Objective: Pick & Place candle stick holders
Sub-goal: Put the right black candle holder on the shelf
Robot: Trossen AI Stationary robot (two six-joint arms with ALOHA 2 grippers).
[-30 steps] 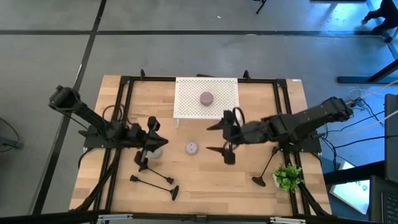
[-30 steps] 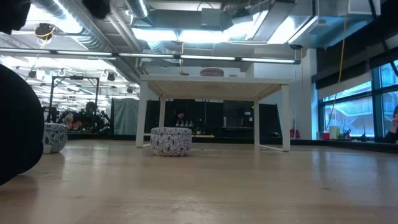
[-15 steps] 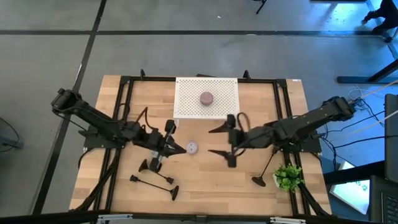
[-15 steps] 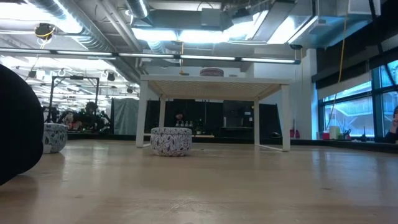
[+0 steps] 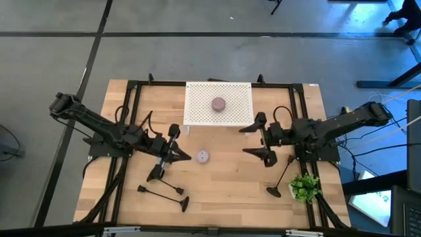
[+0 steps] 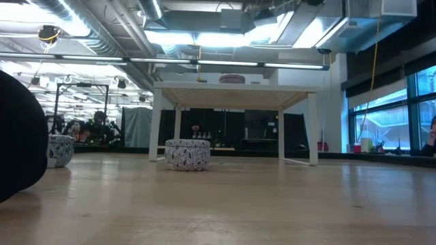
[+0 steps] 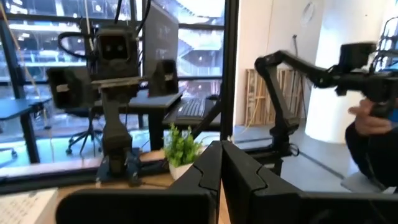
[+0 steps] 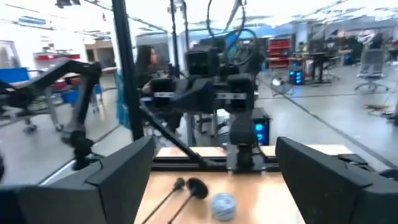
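Two black candle stick holders (image 5: 162, 192) lie on their sides near the table's front left; in the right wrist view they (image 8: 188, 188) show beside a patterned cup (image 8: 222, 204). A third holder (image 5: 283, 176) lies at the front right, next to a small plant. My left gripper (image 5: 186, 156) hovers shut left of the cup (image 5: 203, 156); nothing shows between its fingers (image 7: 242, 177). My right gripper (image 5: 245, 140) hovers open right of centre, with nothing between its fingers (image 8: 127, 171).
A white perforated riser (image 5: 197, 108) stands at the back centre with a round cup (image 5: 218, 103) on top. A potted plant (image 5: 304, 187) sits at the front right corner. In the low view a second patterned cup (image 6: 60, 150) and a dark rounded mass (image 6: 17, 136) show at the left.
My right gripper has drawn back toward the table's right edge, tipping up from slanting down to about level and staying open. My left gripper has moved toward the table's middle, tipping up to about level and staying shut. The holders have not moved.
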